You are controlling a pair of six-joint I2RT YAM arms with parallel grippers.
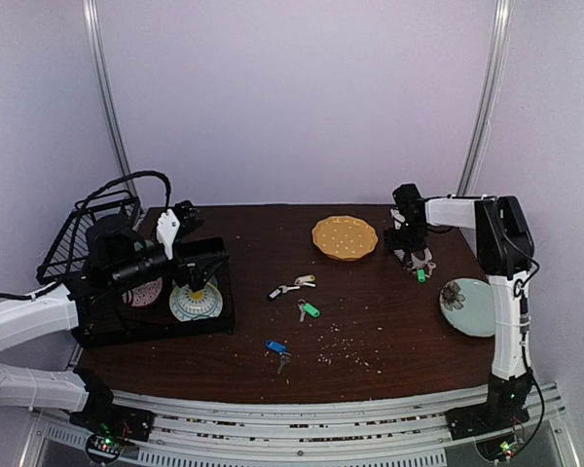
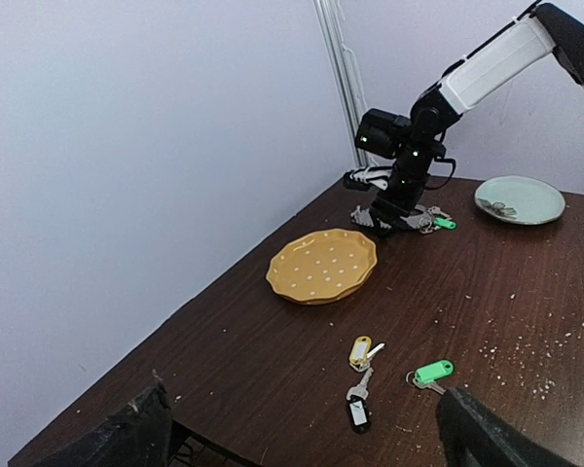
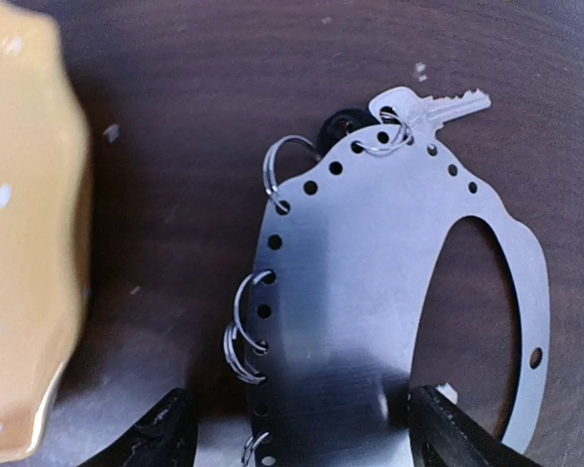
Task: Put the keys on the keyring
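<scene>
The keyring point(image 3: 370, 282) is a flat silver ring plate with edge holes, lying at the table's back right point(image 1: 421, 261). It carries small split rings and a silver key point(image 3: 423, 105); a green tag point(image 1: 420, 275) lies against it. My right gripper point(image 3: 311, 428) hovers open just above the keyring point(image 2: 409, 222), with a finger on either side of its wide part. Loose keys lie mid-table: cream tag point(image 2: 360, 350), black tag point(image 2: 357, 413), green tag point(image 2: 433, 372), blue tag point(image 1: 276, 347). My left gripper point(image 2: 311, 438) is open and empty over the black tray point(image 1: 202, 265).
An orange dotted plate point(image 1: 345, 236) sits at the back centre, close to the keyring. A pale green plate point(image 1: 470, 306) lies at the right edge. A black tray point(image 1: 224, 321) holding dishes and a wire rack point(image 1: 83, 233) stand on the left. Crumbs are scattered near the front.
</scene>
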